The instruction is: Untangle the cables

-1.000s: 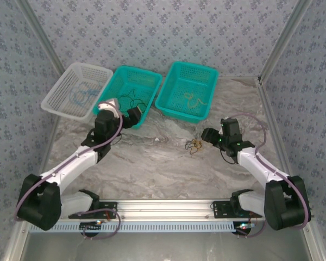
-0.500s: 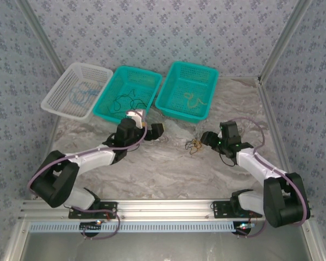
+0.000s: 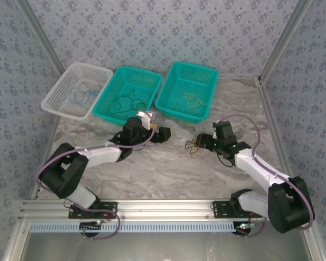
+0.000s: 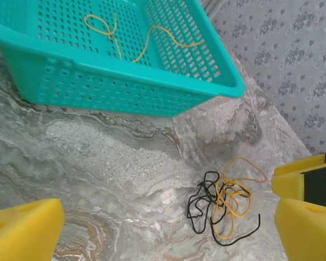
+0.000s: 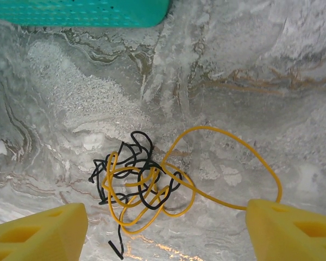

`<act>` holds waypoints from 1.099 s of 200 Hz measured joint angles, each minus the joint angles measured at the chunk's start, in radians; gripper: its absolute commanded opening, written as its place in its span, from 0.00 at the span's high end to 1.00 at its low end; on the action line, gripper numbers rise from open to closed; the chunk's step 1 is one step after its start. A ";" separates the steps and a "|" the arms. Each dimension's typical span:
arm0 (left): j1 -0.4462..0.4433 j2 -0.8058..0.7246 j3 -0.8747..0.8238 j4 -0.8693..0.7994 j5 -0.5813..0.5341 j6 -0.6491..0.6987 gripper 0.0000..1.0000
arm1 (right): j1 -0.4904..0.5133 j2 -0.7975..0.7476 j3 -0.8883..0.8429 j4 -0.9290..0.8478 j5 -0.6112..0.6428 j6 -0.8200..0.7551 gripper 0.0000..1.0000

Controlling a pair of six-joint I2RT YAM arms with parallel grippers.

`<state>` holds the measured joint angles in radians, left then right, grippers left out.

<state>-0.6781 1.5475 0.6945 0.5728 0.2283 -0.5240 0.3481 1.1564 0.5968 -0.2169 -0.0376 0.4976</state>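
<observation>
Desk [image 3: 163, 168]: grey marbled surface, patterned walls on three sides.

Tangle of black and yellow cables [image 3: 194, 144] lies loose on the desk, in front of the right teal basket [image 3: 196, 65] and clear of its wall. In the right wrist view the tangle [image 5: 146, 185] is a knot of black and yellow loops, with one large yellow loop swinging out to the side. In the left wrist view the tangle [image 4: 225, 204] has a black tail trailing off along the desk.

Right hand [image 3: 202, 142]: just beside the tangle, low over the desk. Its yellow fingers [image 5: 38, 236] stand wide apart with the knot ahead of the gap. The big loop runs up to the tip of one finger. Nothing gripped.

Left hand [image 3: 162, 133]: stretched out low across the desk toward the tangle, a little apart from it. Fingers [image 4: 22, 231] spread to full width, nothing between them.

Sorted so far:
- white basket [image 3: 58, 82], far left: blue cable [image 3: 81, 95]
- middle teal basket [image 3: 138, 69]: black cables [image 3: 125, 101]
- right teal basket: yellow cable [image 3: 191, 99], seen from the left wrist [image 4: 146, 46] as a curly strand on the perforated floor
</observation>
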 measured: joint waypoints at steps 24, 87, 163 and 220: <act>-0.006 0.022 0.013 -0.002 0.010 -0.001 0.01 | 0.032 0.008 0.051 -0.044 0.031 -0.086 0.26; -0.009 0.026 0.030 -0.038 -0.014 0.000 0.01 | 0.113 0.226 0.219 -0.106 0.035 -0.215 0.47; -0.010 0.025 0.031 -0.079 -0.041 0.000 0.01 | 0.126 0.299 0.234 -0.124 0.077 -0.203 0.82; -0.010 0.026 0.031 -0.082 -0.042 0.000 0.00 | 0.128 0.331 0.249 -0.124 0.103 -0.195 1.00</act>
<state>-0.6876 1.5730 0.7250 0.4904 0.1864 -0.5240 0.4759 1.4872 0.8463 -0.3412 0.0650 0.3031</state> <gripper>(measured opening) 0.994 0.063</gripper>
